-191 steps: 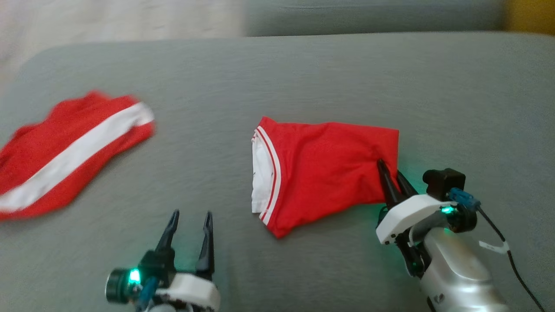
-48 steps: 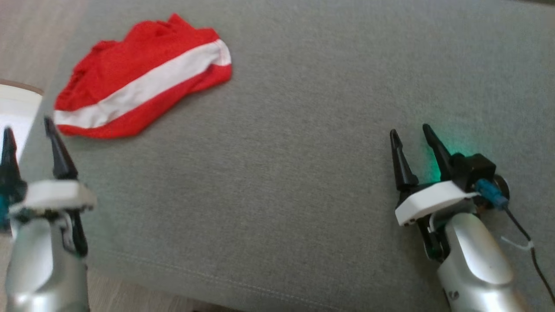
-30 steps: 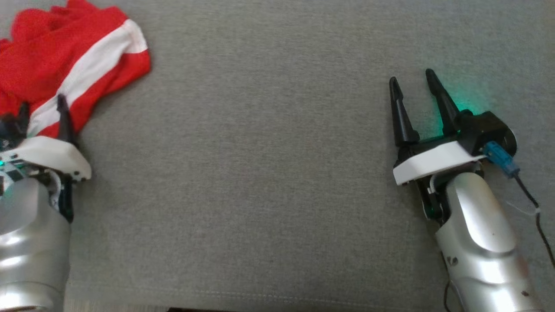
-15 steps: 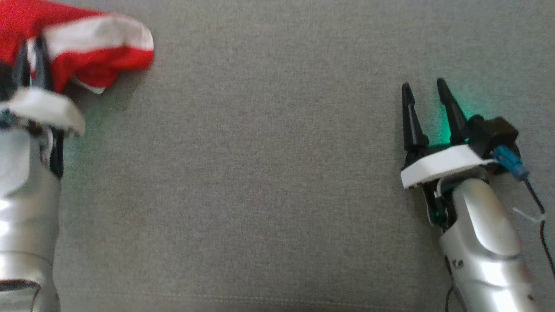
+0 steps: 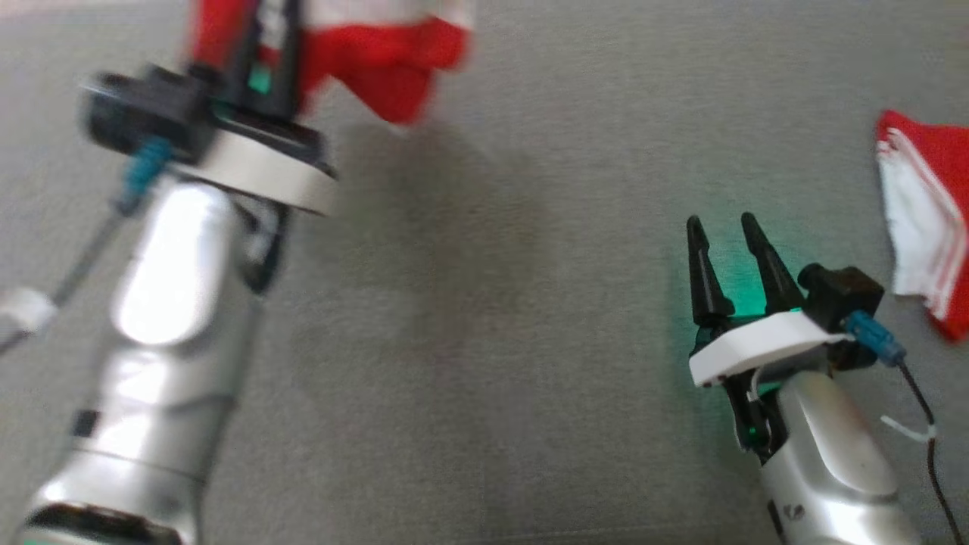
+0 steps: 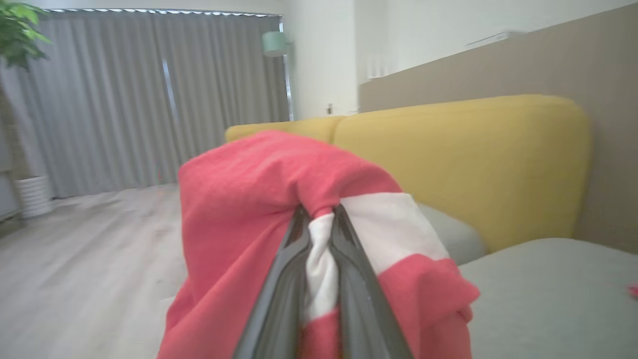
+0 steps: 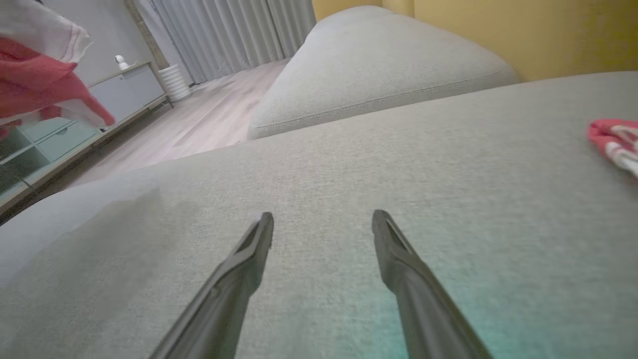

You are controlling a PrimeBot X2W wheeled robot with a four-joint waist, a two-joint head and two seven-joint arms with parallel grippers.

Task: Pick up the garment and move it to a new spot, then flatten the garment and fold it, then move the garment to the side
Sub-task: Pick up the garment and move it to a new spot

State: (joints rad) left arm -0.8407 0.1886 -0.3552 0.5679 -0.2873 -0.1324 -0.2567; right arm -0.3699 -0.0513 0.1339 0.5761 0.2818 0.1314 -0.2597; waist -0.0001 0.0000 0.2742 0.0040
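Pinching red-white garment (image 6: 234, 189) w/ L claw (image 6: 320, 213), airborne

head: grey cushion (image 5: 530, 341) looked down on | left wrist: garment (image 6: 239, 199) seen close-up | right wrist: same cushion skimmed low

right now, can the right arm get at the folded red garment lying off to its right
Probably yes. The right gripper is open and holds nothing, and the folded garment lies on the cushion to its right, with bare grey fabric between them. It would have to turn that way.
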